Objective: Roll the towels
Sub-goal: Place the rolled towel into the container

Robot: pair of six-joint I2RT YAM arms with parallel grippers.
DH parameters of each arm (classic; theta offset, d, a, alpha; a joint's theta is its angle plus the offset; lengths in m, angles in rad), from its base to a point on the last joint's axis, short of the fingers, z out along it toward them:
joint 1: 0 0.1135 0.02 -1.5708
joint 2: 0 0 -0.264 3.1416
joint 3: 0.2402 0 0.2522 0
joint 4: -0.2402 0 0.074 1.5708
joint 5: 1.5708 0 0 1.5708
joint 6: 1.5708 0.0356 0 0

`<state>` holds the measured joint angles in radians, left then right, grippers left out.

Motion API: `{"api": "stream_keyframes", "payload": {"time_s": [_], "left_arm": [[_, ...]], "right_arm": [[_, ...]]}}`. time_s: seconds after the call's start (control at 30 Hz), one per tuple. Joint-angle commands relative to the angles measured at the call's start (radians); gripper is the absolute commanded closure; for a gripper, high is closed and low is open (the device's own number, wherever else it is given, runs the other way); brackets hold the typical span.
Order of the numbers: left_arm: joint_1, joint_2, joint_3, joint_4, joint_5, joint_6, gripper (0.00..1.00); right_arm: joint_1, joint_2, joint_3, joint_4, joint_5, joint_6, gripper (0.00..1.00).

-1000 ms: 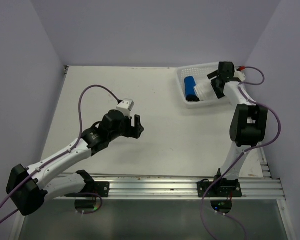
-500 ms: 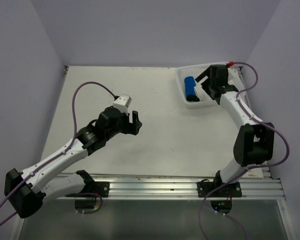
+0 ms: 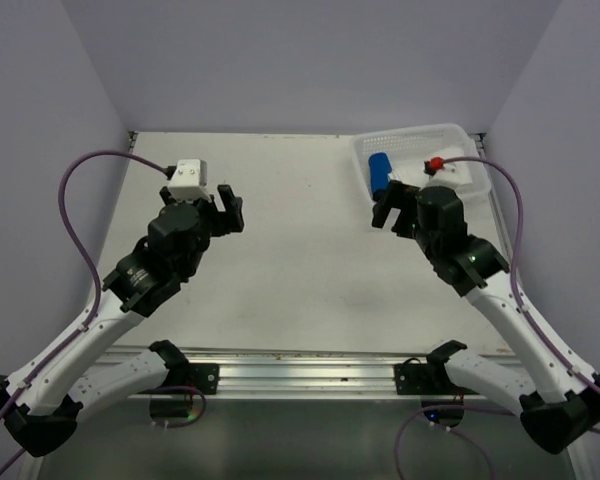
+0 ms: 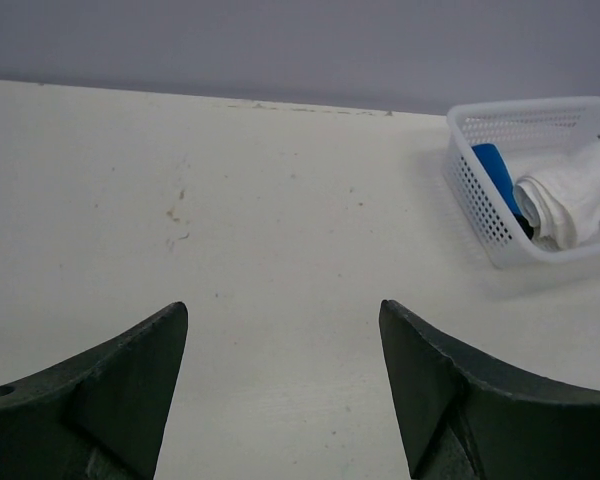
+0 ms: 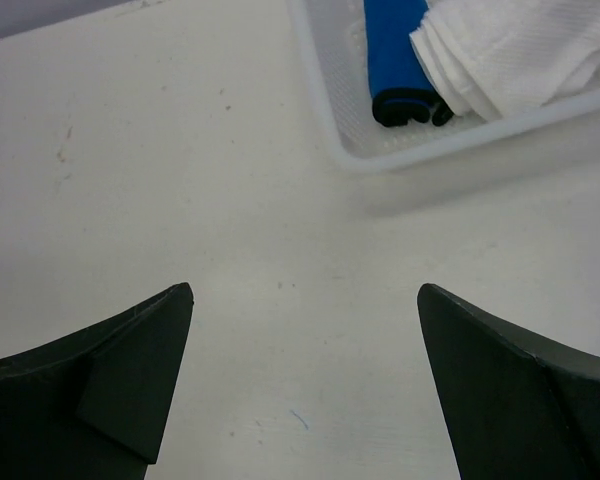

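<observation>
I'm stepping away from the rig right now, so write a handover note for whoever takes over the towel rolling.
Left gripper: open, empty, over the left side of the table.
Right gripper: open, empty, just short of the basket.
Blue towel: rolled, lying in the basket.
White towel: in the basket beside the blue one, looks rolled.
Left to do: probably nothing; check that the white roll is tight.

No writing, label, brand mark or number can be read in any view. The white basket (image 4: pixel 477 205) at the worktop's far right corner, the blue towel (image 5: pixel 394 50) and the white towel (image 5: pixel 515 48) in it show nothing legible.
</observation>
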<state>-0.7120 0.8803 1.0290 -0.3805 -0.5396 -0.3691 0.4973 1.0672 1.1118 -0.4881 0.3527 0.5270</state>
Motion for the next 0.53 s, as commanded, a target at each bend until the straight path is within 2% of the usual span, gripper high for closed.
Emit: {"api": "stream_keyframes", "payload": {"time_s": [0.0,0.03,0.13,0.33,0.5], "left_arm": [[0.017,0.019,0.02,-0.027,-0.108,0.039,0.19],[0.019,0.022,0.022,-0.029,-0.112,0.035,0.19],[0.023,0.032,0.029,-0.041,-0.109,0.016,0.19],[0.026,0.029,0.031,-0.06,-0.111,-0.03,0.19],[0.026,0.025,0.029,-0.093,-0.125,-0.042,0.19]], "right_arm": [[0.004,-0.155,-0.134,-0.083,0.026,-0.088,0.01],[0.004,-0.232,-0.18,-0.081,0.034,-0.093,0.01],[0.003,-0.302,-0.187,-0.136,0.058,-0.099,0.01],[0.004,-0.267,-0.164,-0.247,0.117,-0.101,0.01],[0.003,-0.165,-0.149,-0.302,0.109,-0.07,0.01]]}}
